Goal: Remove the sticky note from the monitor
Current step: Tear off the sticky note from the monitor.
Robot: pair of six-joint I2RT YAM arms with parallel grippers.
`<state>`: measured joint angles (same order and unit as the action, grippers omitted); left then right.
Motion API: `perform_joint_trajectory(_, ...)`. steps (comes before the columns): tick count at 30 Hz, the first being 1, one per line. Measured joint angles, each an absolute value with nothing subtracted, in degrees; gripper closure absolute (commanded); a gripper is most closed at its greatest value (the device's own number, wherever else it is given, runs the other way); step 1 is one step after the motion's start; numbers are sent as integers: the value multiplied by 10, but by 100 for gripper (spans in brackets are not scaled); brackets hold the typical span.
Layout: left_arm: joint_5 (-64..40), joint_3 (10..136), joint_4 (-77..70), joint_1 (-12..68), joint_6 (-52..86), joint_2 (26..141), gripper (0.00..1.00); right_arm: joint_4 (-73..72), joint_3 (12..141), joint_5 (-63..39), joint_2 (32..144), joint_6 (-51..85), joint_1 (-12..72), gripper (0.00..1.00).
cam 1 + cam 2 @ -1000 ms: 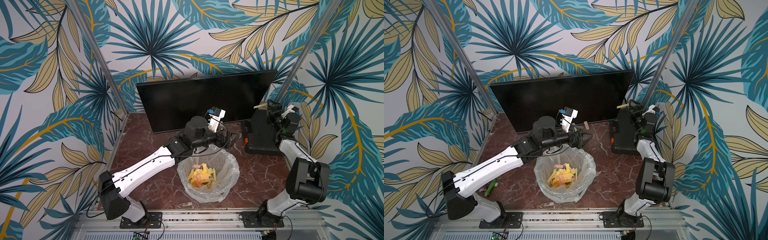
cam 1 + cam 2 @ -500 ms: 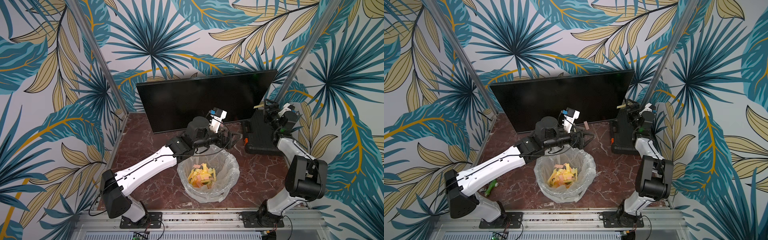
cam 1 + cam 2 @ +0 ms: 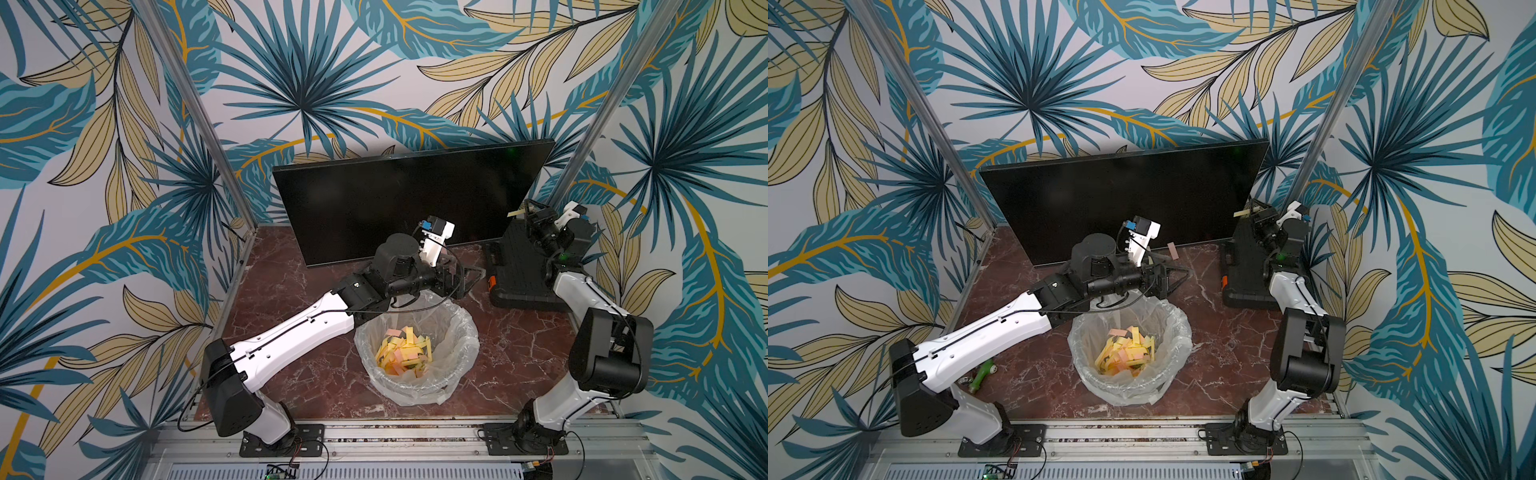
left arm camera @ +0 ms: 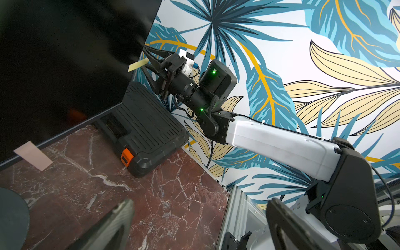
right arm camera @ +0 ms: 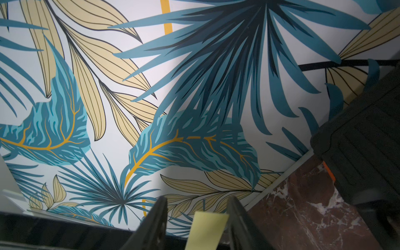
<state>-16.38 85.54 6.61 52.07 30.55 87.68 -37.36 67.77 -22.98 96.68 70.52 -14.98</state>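
Yellow paper sticky note [image 5: 208, 229] at three o'clock on the large black flat-panel monitor [image 3: 407, 199] lies between my right jaws, not yet clenched, left jaws released.

The left arm [image 3: 291, 336] and right arm [image 3: 579, 291] have white shells, black joints and thin black cables.

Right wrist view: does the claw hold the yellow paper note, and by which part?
Not yet. One end of the yellow paper sticky note sits between the fingers of the right claw, close against one, a gap beside the other.
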Motion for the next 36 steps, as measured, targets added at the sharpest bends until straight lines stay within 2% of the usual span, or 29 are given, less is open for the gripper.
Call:
perform_joint_trajectory(5,-164,855,66,521,305,877,0,-376,672,-232,967,705,-150,97)
perform_joint_trajectory(6,-163,855,66,521,305,877,0,-375,671,-232,967,704,-150,100)
perform_joint_trajectory(14,-163,855,67,525,304,877,0,-375,651,-234,955,703,-150,100)
perform_joint_trajectory(22,-158,855,69,527,299,877,0,-378,567,-223,875,703,-150,100)
perform_joint_trajectory(30,-130,852,92,529,283,855,0,-381,427,-215,737,710,-148,100)
perform_joint_trajectory(36,-83,839,135,529,260,794,0,-306,368,-213,578,702,-112,100)
